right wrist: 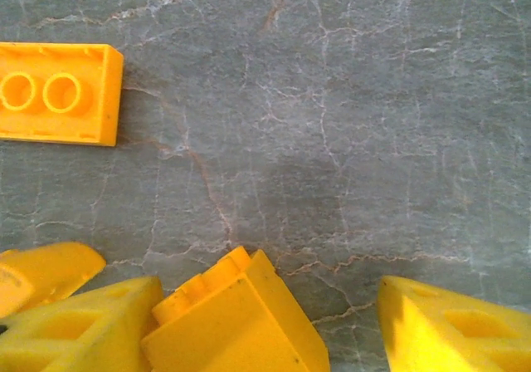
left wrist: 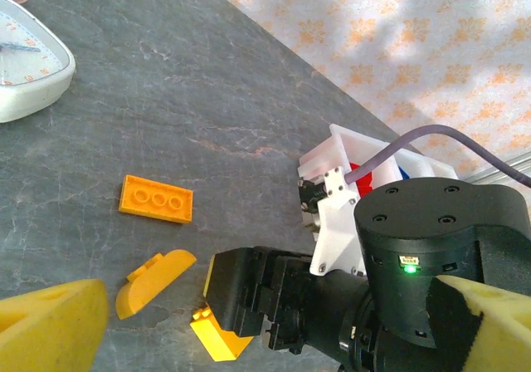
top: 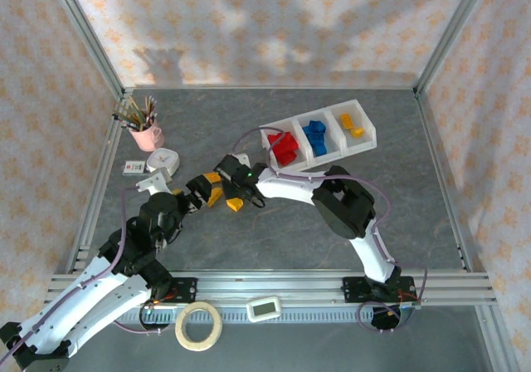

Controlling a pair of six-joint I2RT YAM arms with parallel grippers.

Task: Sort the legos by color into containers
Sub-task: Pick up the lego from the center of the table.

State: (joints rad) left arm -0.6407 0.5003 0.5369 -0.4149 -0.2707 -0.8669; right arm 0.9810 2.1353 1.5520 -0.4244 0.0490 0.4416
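A yellow sloped lego (right wrist: 236,322) lies on the grey table between the fingertips of my right gripper (right wrist: 265,330). It touches the left fingertip (right wrist: 83,326), and a gap separates it from the other one, so the jaws are open. A flat orange lego (left wrist: 156,198) and a curved yellow lego (left wrist: 153,279) lie just beside it. My left gripper (left wrist: 270,330) is open, close to the right gripper (top: 236,199) and facing it. The containers (top: 319,135) stand at the back right, with red, blue and yellow legos in separate bins.
A pink cup of pencils (top: 147,131) and a white clock (top: 162,163) stand at the back left, with a small card (top: 134,167) beside them. A tape roll (top: 197,324) and a small white device (top: 264,308) lie on the near rail.
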